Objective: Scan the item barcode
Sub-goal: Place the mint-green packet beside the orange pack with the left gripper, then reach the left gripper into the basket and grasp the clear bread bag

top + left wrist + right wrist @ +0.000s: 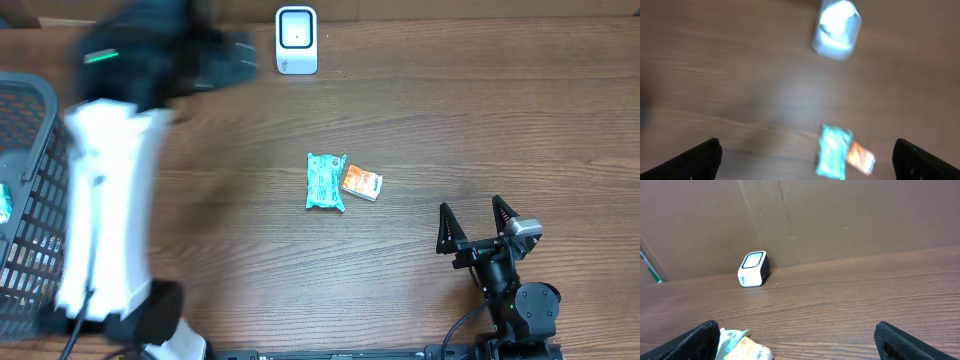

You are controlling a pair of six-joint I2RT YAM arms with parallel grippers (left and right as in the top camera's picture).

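A teal packet (325, 181) and a small orange box (361, 183) lie side by side mid-table, touching. The white barcode scanner (296, 40) stands at the far edge. My left gripper (225, 55) is a motion-blurred shape high at the back left, beside the scanner. Its wrist view is blurred too, showing the left gripper (807, 167) open and empty, with the scanner (836, 27), packet (832, 151) and box (860, 156) on the table beyond. My right gripper (478, 225) stands open near the front right. The right gripper (800, 347) holds nothing, packet (729, 339) well away from its left finger.
A dark wire basket (30, 150) sits at the left edge with items inside. The left arm's white link (105, 210) stretches along the basket's right side. A brown cardboard wall (840, 215) rises behind the scanner (754, 269).
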